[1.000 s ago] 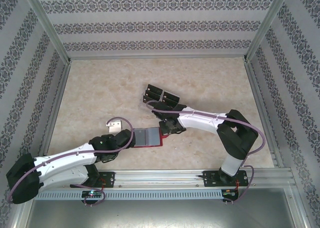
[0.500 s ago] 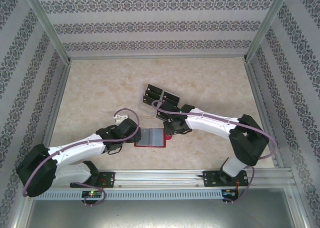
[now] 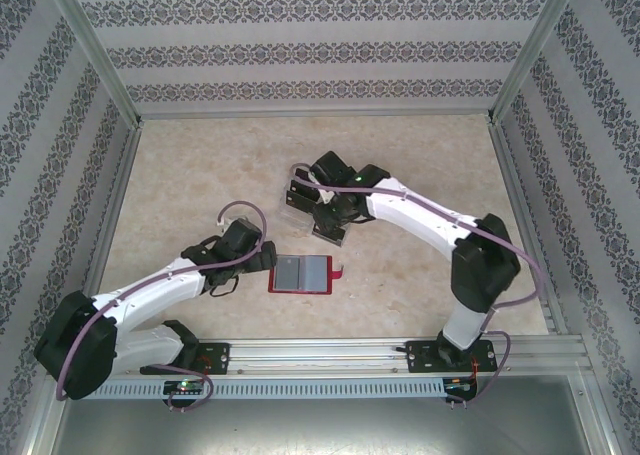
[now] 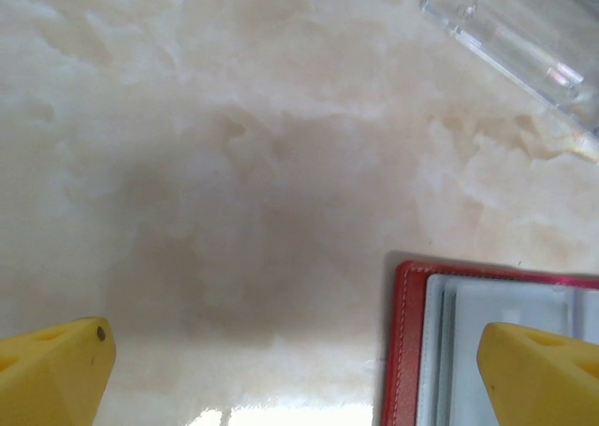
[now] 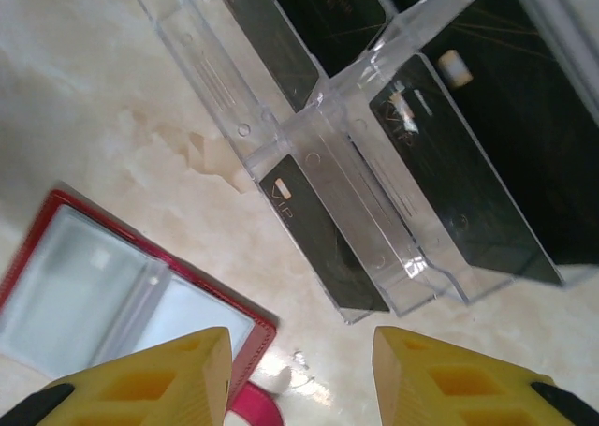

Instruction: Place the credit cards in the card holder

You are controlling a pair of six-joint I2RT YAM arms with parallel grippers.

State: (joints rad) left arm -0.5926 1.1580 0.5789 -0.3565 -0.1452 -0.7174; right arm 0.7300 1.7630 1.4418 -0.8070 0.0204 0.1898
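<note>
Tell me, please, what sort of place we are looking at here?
Probably a staged robot test booth, not a home: an aluminium frame holds patterned backdrop walls around a marble-look table, with a mounting rail at its near edge.

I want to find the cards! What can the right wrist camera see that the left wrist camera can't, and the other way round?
Right wrist camera: black credit cards inside the clear tray, a red snap tab, and the open right gripper.
Left wrist camera: the open left gripper over a wide bare patch of table.
Both: the red card holder lying open, the clear tray and the pale table.
</note>
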